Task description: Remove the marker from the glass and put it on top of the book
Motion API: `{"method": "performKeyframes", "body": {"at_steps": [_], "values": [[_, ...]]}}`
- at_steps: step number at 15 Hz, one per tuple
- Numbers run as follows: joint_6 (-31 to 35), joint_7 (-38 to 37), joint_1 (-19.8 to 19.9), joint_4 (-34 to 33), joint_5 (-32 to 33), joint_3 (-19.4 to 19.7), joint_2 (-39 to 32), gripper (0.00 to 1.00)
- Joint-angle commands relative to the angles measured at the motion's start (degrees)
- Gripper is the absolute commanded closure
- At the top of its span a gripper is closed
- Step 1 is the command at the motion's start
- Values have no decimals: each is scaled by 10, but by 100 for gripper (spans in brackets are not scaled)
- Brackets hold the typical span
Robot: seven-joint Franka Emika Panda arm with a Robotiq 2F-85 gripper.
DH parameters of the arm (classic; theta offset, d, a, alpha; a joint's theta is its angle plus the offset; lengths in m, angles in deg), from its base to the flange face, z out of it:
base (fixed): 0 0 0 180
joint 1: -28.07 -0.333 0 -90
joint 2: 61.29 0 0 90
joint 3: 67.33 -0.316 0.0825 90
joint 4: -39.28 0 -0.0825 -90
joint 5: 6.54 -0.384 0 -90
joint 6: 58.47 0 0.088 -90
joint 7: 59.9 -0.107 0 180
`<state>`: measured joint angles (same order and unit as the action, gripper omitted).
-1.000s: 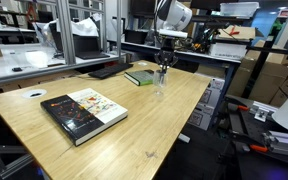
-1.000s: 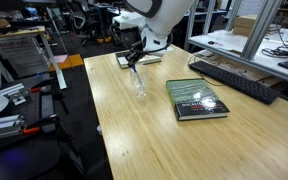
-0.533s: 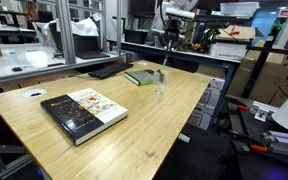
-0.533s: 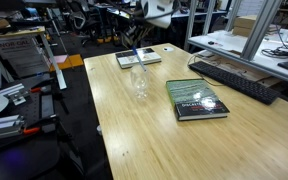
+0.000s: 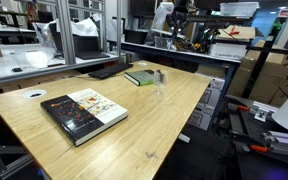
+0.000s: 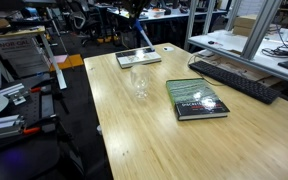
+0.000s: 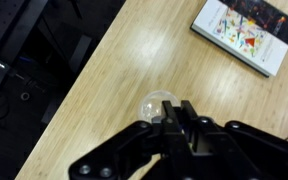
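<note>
**Robotics lab.** A pale wooden counter (image 5: 149,115) stands among other benches (image 5: 24,65) loaded with equipment. Aluminium-profile frames (image 5: 110,30) rise beside it in both exterior views. A keyboard (image 6: 239,80) lies on the counter's back edge, beside one such frame. Cardboard boxes (image 5: 261,72) are stacked to one side. In the wrist view, cables (image 7: 9,75) run across the dark floor beside the counter's edge.
</note>
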<state>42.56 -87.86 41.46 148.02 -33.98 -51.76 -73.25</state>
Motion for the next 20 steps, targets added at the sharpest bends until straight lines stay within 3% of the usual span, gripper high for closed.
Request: {"method": "performKeyframes", "body": {"at_steps": [1,6,10,15,20], "values": [[119,-55,-15,28,54,1,2,97],[275,-118,-12,22,50,-2,-68,97],[346,-162,-14,-16,27,-16,-134,97],[382,-248,-41,-78,63,-20,-222,97],[395,-274,-51,-143,78,-28,-308,97]]}}
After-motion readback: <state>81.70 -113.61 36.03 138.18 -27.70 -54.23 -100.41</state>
